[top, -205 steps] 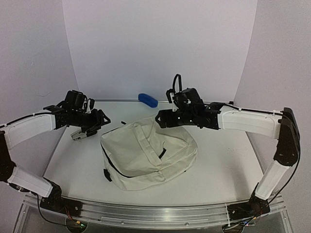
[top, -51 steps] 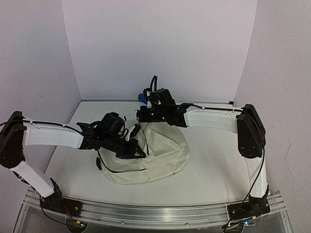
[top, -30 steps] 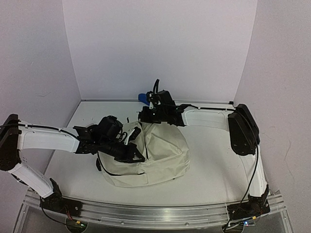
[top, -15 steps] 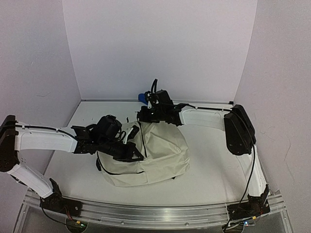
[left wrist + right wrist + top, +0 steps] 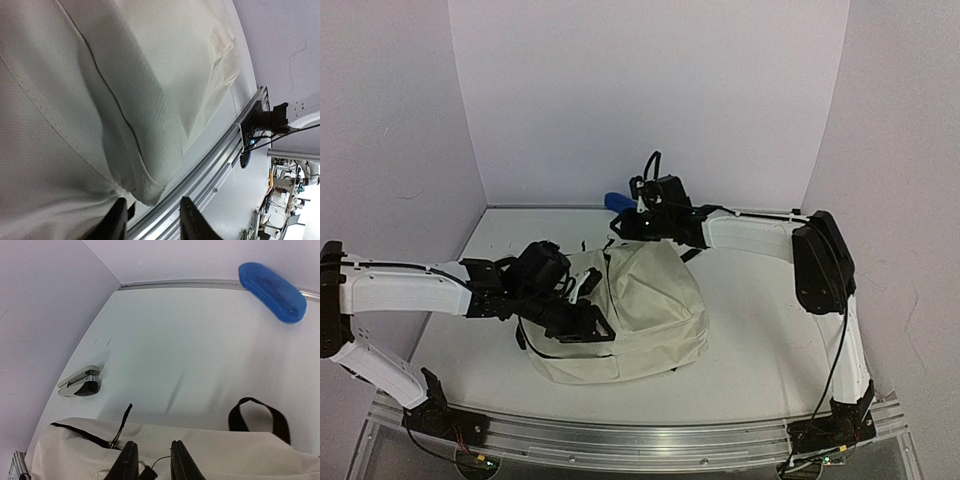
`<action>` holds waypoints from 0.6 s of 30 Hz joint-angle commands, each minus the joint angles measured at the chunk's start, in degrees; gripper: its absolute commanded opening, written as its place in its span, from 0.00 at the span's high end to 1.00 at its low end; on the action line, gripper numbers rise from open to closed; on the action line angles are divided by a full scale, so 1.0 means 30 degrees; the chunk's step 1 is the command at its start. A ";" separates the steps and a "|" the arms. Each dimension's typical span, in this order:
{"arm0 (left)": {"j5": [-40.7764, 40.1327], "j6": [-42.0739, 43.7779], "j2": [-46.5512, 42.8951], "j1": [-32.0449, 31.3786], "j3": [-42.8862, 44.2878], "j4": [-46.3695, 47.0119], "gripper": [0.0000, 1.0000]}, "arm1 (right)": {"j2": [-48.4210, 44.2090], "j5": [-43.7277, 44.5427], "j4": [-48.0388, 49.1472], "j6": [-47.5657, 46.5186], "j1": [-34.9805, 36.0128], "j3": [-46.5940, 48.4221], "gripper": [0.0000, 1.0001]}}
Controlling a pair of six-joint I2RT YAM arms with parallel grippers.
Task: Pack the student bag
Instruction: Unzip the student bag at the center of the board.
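Observation:
The student bag is a cream fabric backpack slumped mid-table, with a black zipper line and a black strap loop. My left gripper lies against the bag's near left side. In the left wrist view it is open, with a bag corner just beyond the fingertips and nothing pinched. My right gripper hovers at the bag's far top edge. In the right wrist view it is open over the cream fabric, with a small black zipper pull loose between its fingers.
A blue oblong case lies at the back wall, also seen in the top view as the blue case. A grey and black stapler sits left of the bag. The metal rail runs along the table's near edge.
Both grippers have gone from shut to open, letting go of the bag's fabric. The right gripper has lifted back toward the wall, and the bag's top has settled.

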 commanded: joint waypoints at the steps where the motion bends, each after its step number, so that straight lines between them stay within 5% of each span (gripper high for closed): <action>1: -0.1569 -0.1001 -0.0372 0.0376 0.2399 -0.2926 0.49 | -0.4844 -0.0604 0.1424 -0.1243 -0.0784 -0.1896 0.64; 8: -0.3780 -0.0618 -0.0275 0.1946 0.4566 -0.3661 0.27 | -0.9239 0.1248 0.1163 -0.1654 -0.0787 -0.6333 0.38; 18: -0.4776 0.0268 0.2669 0.2969 0.7738 -0.5524 0.15 | -1.1443 0.1924 0.0942 -0.1251 -0.0783 -0.9590 0.27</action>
